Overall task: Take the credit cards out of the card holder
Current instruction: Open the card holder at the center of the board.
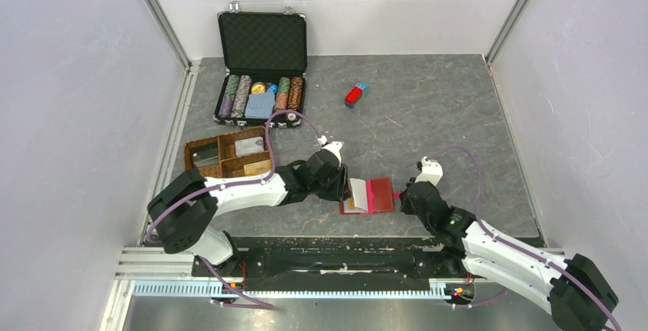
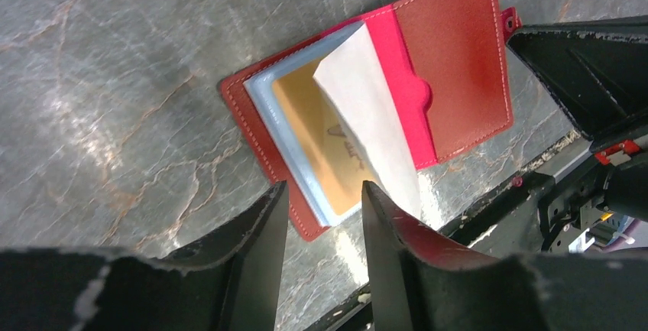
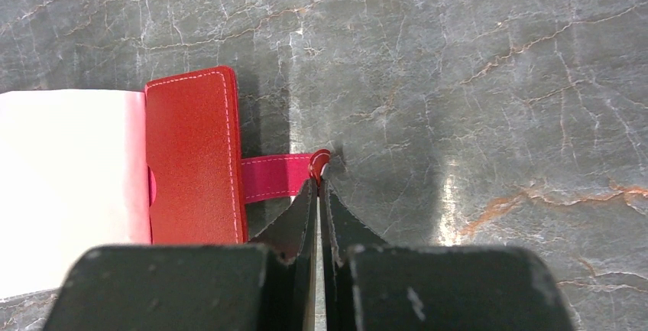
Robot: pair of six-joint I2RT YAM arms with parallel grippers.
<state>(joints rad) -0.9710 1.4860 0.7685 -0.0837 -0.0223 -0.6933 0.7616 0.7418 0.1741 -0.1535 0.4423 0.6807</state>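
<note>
On the table (image 1: 458,117) the card holder (image 1: 372,196) lies near the front edge, tray (image 1: 220,155) at its left, case (image 1: 262,40) behind that.

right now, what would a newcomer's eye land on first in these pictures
The open red card holder lies at the near edge of the table, a pale sleeve standing up over a yellowish card. The right pincer is shut, its tips at the holder's pink strap, while the left pincer hangs open over the holder's other end. At the far left sits an open poker chip case.
</note>
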